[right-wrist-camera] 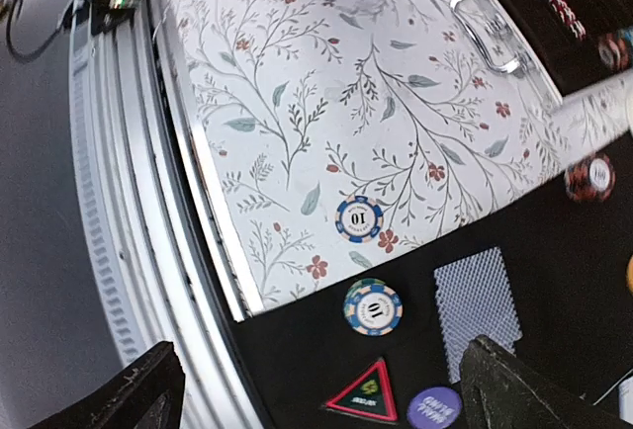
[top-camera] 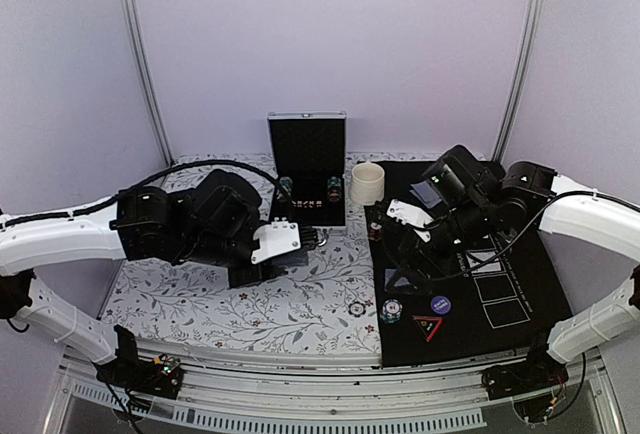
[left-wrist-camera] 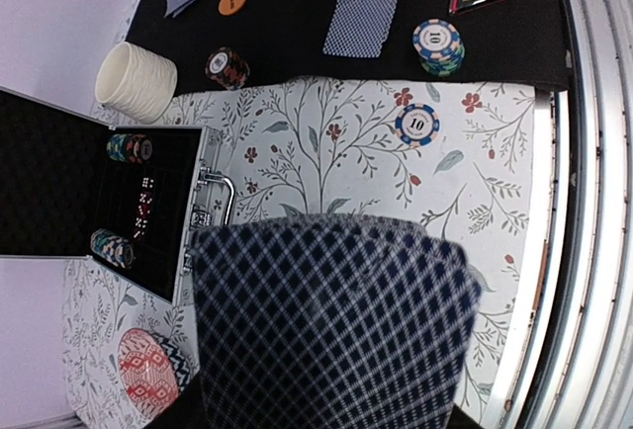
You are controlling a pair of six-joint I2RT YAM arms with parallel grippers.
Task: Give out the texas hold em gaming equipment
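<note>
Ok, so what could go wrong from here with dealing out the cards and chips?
1. The open right gripper hangs over the black mat with the chip stack and triangle marker right below it; a low sweep could knock them.
2. The deck fills the lower middle of the left wrist view, hiding the cloth beneath, so a card may slip off unseen.

floral-cloth table (top-camera: 200, 304): black mat (top-camera: 480, 342), open case (top-camera: 307, 144), cream cup (top-camera: 367, 182), lone chip (top-camera: 357, 308).
</note>
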